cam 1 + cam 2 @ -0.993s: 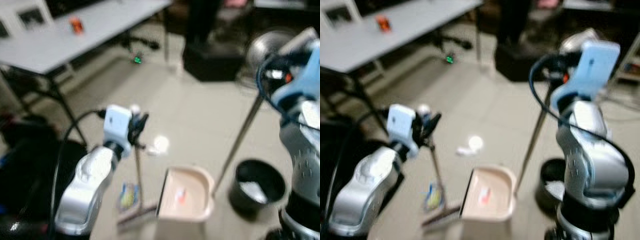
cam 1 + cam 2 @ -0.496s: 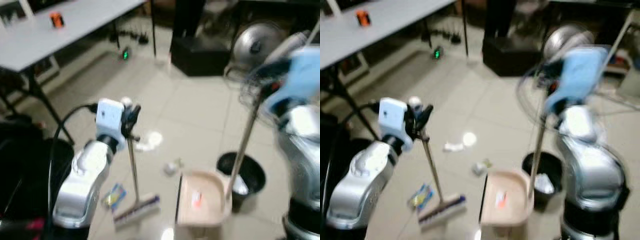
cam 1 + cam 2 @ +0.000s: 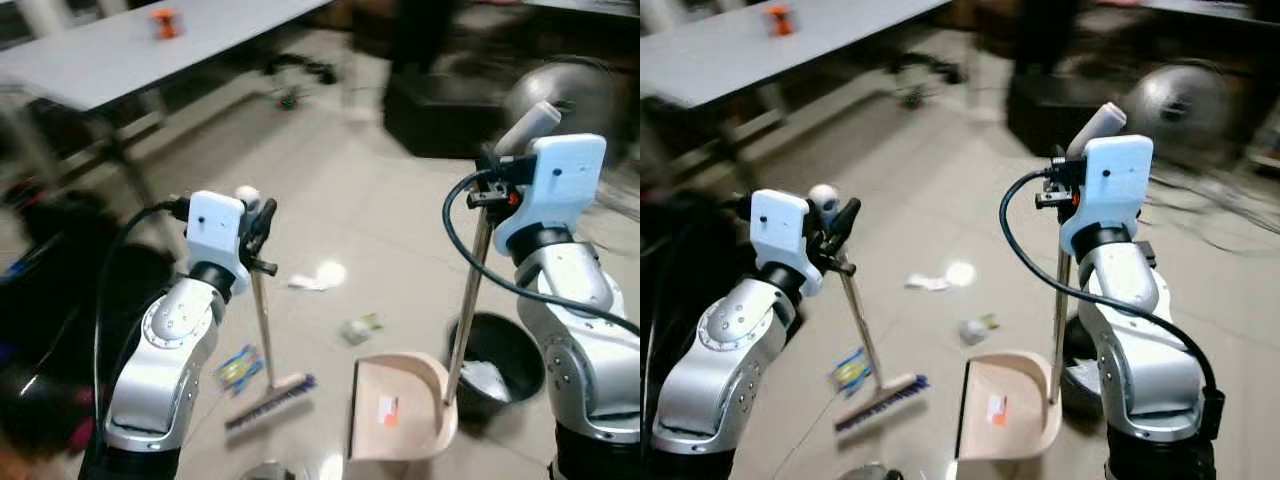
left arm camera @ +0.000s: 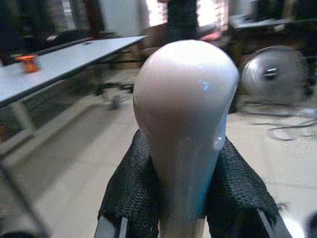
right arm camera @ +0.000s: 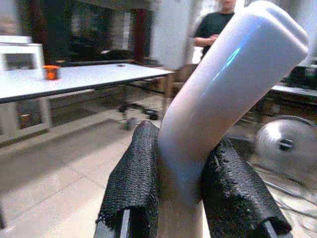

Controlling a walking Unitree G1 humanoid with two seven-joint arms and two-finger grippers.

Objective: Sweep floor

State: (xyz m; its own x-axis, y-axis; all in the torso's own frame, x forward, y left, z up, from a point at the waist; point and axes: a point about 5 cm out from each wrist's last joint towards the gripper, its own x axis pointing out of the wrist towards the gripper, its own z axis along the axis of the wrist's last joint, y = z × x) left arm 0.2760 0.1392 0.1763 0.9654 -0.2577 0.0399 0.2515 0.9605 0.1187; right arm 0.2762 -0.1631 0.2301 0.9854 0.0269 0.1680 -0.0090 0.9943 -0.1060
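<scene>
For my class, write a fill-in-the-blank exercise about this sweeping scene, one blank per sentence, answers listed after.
1. The left tool is shut on the handle of the ____.
2. The right tool grips the pole of the beige ____.
3. Inside the dustpan lies a small scrap coloured ____.
4. The round black bin stands on the floor on the robot's ____ side.

Missing words: broom; dustpan; orange; right
</scene>
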